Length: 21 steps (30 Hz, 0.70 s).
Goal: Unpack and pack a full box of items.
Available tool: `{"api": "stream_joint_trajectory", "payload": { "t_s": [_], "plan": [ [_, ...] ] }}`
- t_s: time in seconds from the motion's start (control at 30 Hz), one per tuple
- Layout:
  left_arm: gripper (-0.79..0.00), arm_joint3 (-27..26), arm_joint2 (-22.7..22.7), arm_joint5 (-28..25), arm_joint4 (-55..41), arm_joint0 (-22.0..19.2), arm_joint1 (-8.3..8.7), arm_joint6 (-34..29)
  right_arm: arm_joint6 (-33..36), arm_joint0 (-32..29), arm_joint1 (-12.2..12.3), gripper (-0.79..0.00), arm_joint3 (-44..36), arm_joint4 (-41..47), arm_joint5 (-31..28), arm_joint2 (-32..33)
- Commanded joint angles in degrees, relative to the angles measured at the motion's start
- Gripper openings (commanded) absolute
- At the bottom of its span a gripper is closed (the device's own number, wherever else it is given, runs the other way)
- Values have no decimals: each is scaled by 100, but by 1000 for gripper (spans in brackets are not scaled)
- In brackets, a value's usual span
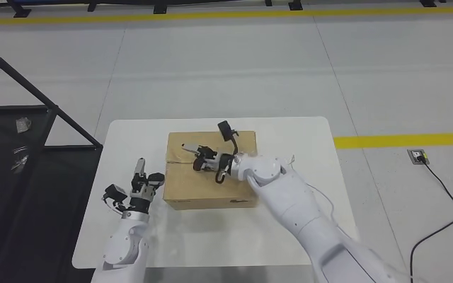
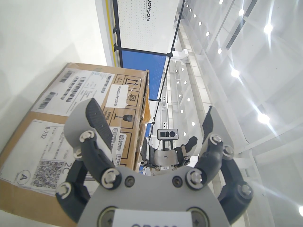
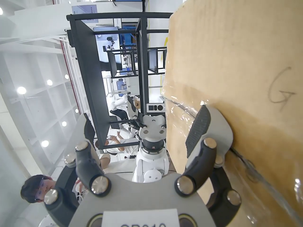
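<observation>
A shut cardboard box (image 1: 209, 170) with tape along its top seam stands in the middle of the white table (image 1: 297, 134). My right gripper (image 1: 192, 154) lies over the box's top near its left end, open. One of its fingers (image 3: 201, 128) rests against the taped seam of the box (image 3: 236, 60). My left gripper (image 1: 145, 172) is held above the table just left of the box, open and holding nothing. In the left wrist view the gripper (image 2: 151, 119) is beside the box's labelled side (image 2: 78, 109), apart from it.
A black metal frame (image 1: 28, 127) stands off the table's left edge. A yellow floor line (image 1: 396, 140) and a socket with a cable (image 1: 419, 157) are on the floor to the right. Bare table surrounds the box on all sides.
</observation>
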Motion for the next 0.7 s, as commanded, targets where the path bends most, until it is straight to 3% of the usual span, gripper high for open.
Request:
{"api": "stream_joint_trajectory", "payload": {
  "t_s": [0.0, 0.1, 0.27, 0.47, 0.67],
  "plan": [
    [0, 9, 23, -1, 12, -12, 4, 24, -103, -76, 134, 0, -158, -180, -5, 126],
    [0, 9, 60, -6, 41, -20, 9, 49, -459, -203, 318, 0, -408, -524, 198, 297],
    [0, 1, 86, -4, 74, -17, 21, 96, -476, -564, 633, 0, -1150, -914, 608, 668],
    [0, 46, 96, 22, 98, -44, 39, 148, -178, -1360, 1034, 0, -2589, -1167, 1022, 1352],
    [0, 80, 114, 29, 87, -88, 54, 161, -316, -2060, 1298, 0, -3840, -1745, 1805, 1855]
  ]
}}
